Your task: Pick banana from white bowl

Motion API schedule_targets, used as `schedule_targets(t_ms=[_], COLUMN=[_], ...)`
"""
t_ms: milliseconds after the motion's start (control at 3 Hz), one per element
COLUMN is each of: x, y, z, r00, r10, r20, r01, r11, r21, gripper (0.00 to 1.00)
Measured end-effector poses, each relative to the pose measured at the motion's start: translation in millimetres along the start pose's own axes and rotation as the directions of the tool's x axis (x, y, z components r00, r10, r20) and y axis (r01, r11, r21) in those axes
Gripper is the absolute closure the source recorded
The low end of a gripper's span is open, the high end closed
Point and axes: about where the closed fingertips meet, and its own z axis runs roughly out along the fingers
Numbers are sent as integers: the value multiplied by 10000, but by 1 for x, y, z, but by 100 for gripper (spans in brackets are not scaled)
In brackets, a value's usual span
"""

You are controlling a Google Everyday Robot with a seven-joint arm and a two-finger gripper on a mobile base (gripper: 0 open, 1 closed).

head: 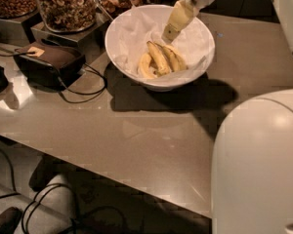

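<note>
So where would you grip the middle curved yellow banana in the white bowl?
Probably across its middle, from above: the middle curved yellow banana lies flat in the wide white bowl, with a paler banana and another banana close alongside. The gripper hangs over its far end.

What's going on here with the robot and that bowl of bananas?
A robot arm's gripper hangs over the white bowl, its tip just above the upper ends of the yellow bananas. The bananas all lie on crumpled paper inside the bowl, so none has been picked yet. The bowl stands on a tan table, with glass jars of nuts behind it.
</note>
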Motion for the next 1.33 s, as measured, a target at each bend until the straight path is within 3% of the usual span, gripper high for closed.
schedule_targets(t_ms=[333, 1000, 1333], x=[7, 29, 38], y=[-7, -19, -27], z=[17, 43, 47], r00=[9989, 9905, 9844], r10=[431, 1268, 1644], r20=[-177, -529, -633], r01=[-435, -1304, -1685], r11=[9987, 9889, 9835], r21=[-267, -718, -657], gripper=[45, 42, 43])
